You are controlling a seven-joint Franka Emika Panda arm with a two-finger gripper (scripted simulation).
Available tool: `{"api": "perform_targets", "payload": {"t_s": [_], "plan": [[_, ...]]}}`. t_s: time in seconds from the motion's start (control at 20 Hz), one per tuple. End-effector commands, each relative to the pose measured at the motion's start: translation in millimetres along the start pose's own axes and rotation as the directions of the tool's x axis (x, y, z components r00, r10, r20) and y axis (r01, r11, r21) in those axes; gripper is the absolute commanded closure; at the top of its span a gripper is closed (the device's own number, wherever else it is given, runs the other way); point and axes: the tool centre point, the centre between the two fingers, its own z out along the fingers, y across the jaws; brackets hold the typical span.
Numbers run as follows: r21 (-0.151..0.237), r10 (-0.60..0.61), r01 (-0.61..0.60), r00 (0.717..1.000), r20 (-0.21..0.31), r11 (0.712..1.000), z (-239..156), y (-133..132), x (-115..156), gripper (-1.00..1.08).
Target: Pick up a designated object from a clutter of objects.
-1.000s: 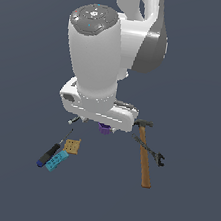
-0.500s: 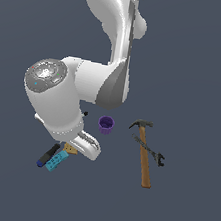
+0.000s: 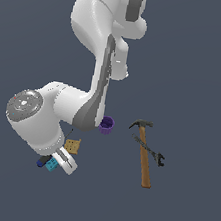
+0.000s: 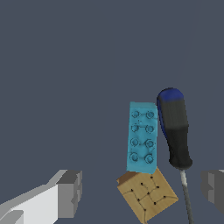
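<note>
The designated object, a teal-blue studded brick [image 4: 142, 137], lies flat in the clutter of objects. A blue-and-black screwdriver handle [image 4: 175, 127] lies alongside it, and a tan square tile [image 4: 147, 194] touches one of its short ends. My gripper [image 4: 142, 190] hovers above them, open and holding nothing. Its grey fingertips [image 4: 70, 192] stand wide apart, with the tile between them and the brick just beyond. In the exterior view, the gripper [image 3: 63, 160] covers most of the brick [image 3: 52, 164], and the arm hides the floor around it.
Toward the exterior view's right lie a purple cup [image 3: 106, 125], a wooden-handled hammer [image 3: 145, 156] and a black wrench [image 3: 154, 154] across the hammer's handle. The tan tile [image 3: 72, 146] shows beside the wrist. The screwdriver's shaft [image 4: 187, 197] runs between the tile and one finger.
The arm has swung down and toward the exterior view's left, from above the cup and tile to over the brick and screwdriver. None of the objects has moved.
</note>
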Motion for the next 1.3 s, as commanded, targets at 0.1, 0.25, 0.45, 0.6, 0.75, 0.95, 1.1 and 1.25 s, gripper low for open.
{"api": "perform_targets", "payload": {"t_s": [0.1,0.25,0.45,0.6,0.75,0.95,1.1,1.25], "plan": [[-0.006,0.038,-0.038,0.999,-0.006,0.999,17.7,11.0,11.4,-0.92],[-0.009,0.051,-0.051,0.999,-0.007,0.999,24.1,15.1,15.1,-0.92],[-0.010,0.053,-0.053,0.999,-0.006,0.999,25.5,16.3,15.3,-0.92],[-0.010,0.053,-0.053,0.999,-0.006,0.999,29.5,16.3,15.3,-0.92],[-0.010,0.054,-0.054,0.999,-0.007,0.998,40.9,16.7,15.3,-0.92],[-0.009,0.055,-0.055,0.998,-0.007,0.998,64.4,17.5,15.1,-0.92],[-0.009,0.056,-0.056,0.998,-0.007,0.998,75.1,17.6,15.2,-0.92],[-0.009,0.056,-0.056,0.998,-0.007,0.998,77.4,17.4,16.1,-0.92]]}}
